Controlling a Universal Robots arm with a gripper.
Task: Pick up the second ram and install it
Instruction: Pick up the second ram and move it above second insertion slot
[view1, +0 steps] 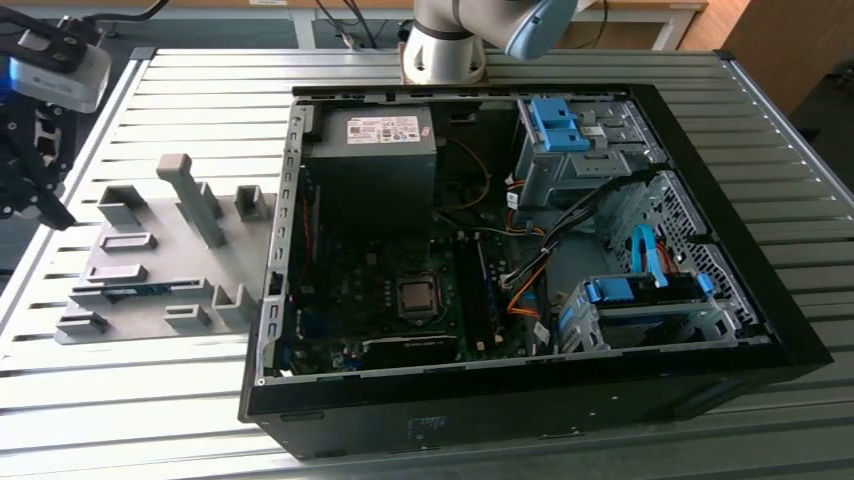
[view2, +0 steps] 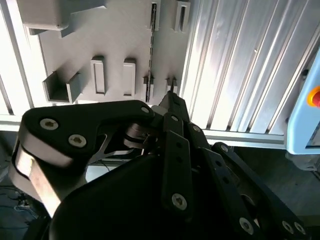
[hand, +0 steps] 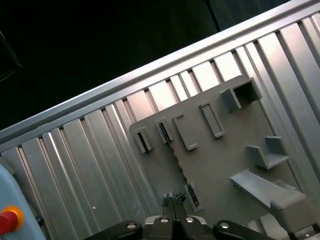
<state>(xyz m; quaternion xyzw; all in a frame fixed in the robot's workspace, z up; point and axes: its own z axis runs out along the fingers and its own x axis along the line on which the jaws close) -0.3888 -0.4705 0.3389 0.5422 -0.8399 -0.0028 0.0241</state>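
While the second ram (view1: 134, 291) lies slotted in the tray (view1: 174, 235) at the computer case (view1: 534, 400)'s nine o'clock, the gripper (view1: 56, 215), pressed together, hangs off the tray's ten-o'clock edge.

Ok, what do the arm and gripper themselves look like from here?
The arm is a pale silver-grey tube with a light blue joint cap. The gripper is matte black in both wrist views. It has flat linkage bars pinned with round silver screws over a rounded black body. I can see a black cable but no markings on it.
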